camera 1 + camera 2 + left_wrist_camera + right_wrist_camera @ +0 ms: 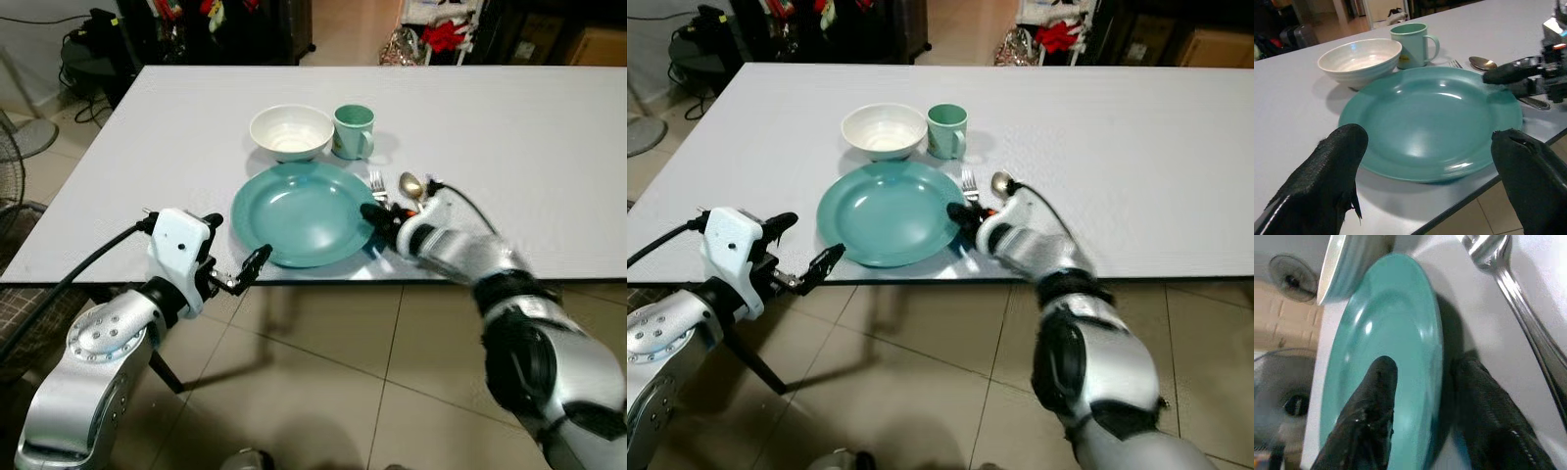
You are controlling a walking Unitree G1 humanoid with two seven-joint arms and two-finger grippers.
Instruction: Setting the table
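At the near edge of the worktop (549, 147), right claw (377, 217) straddles the rim of the teal plate (304, 211): one finger over the plate's upper face, the other on the outer side of the rim. Fingers close about the rim, but cannot tell whether they actually pinch it. Fork (377, 182) lies just beside the plate on the robot's right, close by this claw; spoon (411, 185) just beyond the fork, further right.

Left claw (238, 266) hovers off the worktop's front edge, above the tiled floor (343, 392), fingers spread apart and holding nothing, aimed at the plate's near-left rim, near but not touching.

Plate sits flat near the front edge, middle of the worktop. Behind it, white bowl (291, 132) and teal mug (353, 131) stand side by side, mug to the right, handle toward the fork. Standing fan (22, 147) off the robot's left.
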